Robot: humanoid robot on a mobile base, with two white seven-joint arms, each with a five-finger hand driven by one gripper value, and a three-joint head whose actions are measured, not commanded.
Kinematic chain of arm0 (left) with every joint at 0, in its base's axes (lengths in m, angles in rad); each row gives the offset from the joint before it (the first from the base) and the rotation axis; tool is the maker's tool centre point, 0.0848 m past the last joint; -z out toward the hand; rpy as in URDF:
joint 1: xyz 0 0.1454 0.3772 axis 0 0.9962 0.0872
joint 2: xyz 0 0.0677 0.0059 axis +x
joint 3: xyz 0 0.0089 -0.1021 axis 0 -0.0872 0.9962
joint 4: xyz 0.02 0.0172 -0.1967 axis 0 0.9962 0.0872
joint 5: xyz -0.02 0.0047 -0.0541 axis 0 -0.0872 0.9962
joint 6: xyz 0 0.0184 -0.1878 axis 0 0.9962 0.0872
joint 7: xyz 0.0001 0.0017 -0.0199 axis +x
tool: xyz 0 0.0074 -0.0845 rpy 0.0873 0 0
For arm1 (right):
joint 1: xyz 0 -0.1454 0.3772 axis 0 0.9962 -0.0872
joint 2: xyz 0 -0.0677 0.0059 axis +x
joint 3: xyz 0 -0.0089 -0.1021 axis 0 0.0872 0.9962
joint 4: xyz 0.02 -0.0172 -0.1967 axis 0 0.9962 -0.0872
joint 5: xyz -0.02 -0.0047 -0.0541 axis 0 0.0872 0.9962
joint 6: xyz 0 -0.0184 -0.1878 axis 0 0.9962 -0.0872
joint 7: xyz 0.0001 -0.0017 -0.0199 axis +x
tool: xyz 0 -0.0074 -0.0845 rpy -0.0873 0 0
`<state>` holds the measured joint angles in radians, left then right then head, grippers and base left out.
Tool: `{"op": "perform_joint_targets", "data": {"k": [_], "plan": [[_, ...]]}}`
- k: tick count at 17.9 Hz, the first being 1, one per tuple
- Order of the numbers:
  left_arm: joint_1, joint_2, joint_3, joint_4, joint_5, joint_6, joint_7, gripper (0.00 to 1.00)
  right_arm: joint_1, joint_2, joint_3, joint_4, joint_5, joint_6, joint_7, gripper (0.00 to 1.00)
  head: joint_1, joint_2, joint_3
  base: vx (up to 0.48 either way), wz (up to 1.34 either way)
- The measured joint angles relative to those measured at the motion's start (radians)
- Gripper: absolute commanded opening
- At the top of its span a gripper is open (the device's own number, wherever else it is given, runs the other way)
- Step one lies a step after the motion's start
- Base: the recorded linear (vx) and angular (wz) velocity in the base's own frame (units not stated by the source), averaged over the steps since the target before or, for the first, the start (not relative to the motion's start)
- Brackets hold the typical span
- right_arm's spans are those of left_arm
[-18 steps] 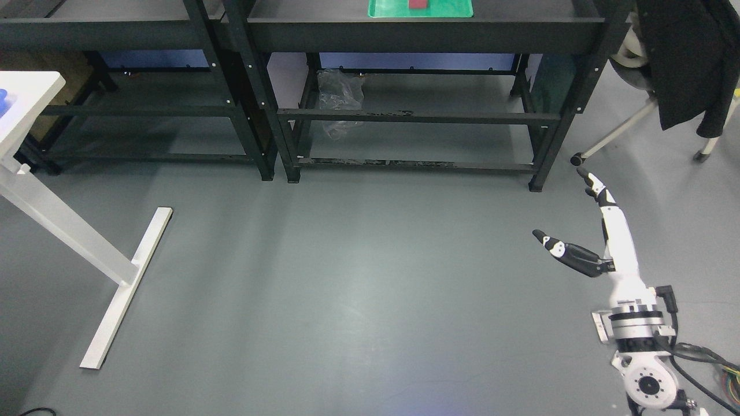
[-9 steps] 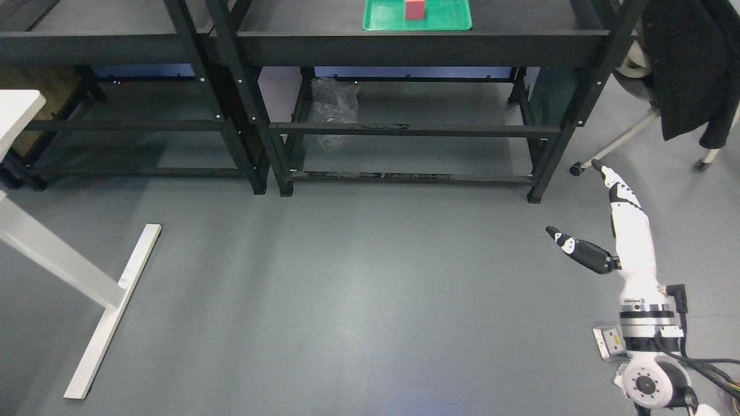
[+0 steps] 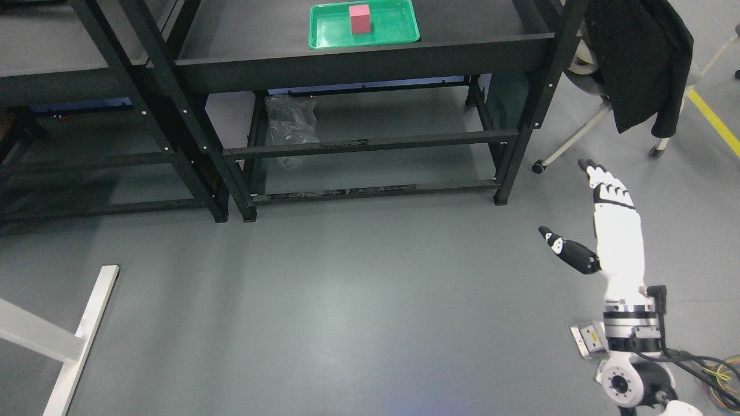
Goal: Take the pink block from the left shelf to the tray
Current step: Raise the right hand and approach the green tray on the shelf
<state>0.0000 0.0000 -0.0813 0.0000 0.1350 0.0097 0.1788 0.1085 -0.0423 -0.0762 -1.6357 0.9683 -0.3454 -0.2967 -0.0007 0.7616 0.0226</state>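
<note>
Right arm: it came in from the lower right corner of my view, forearm pointing up.
Right hand [image 3: 601,231]: my fingers [image 3: 604,188] were stretched out straight, thumb [image 3: 566,251] spread to the left, and I held nothing.
Wrist: almost in line with the forearm.

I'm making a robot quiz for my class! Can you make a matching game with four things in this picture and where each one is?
Things:
1. pink block
2. green tray
3. black jacket
4. right robot hand

Places:
A. draped over a chair
B. on the black shelf top
C. above the grey floor, fingers spread
D. standing in the tray

Pairs: 1-D, 2-B, 3-A, 4-C
</note>
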Motion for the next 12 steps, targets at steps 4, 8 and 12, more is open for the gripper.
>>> {"op": "perform_joint_targets", "data": {"k": [4,8,12], "plan": [[0.0,0.0,0.0,0.0,0.0,0.0,0.0,1.0,0.0,0.015,0.028,0.0,0.123,-0.055,0.05,0.97,0.0,0.0,0.0,0.194,0.02],[0.0,0.0,0.0,0.0,0.0,0.0,0.0,1.0,-0.009,0.024,0.043,0.0,0.228,-0.082,0.098,0.98,0.0,0.0,0.0,0.228,0.14],[0.0,0.0,0.0,0.0,0.0,0.0,0.0,1.0,-0.016,0.03,0.053,0.0,0.317,-0.088,0.108,0.98,0.0,0.0,0.0,0.247,0.14]]}}
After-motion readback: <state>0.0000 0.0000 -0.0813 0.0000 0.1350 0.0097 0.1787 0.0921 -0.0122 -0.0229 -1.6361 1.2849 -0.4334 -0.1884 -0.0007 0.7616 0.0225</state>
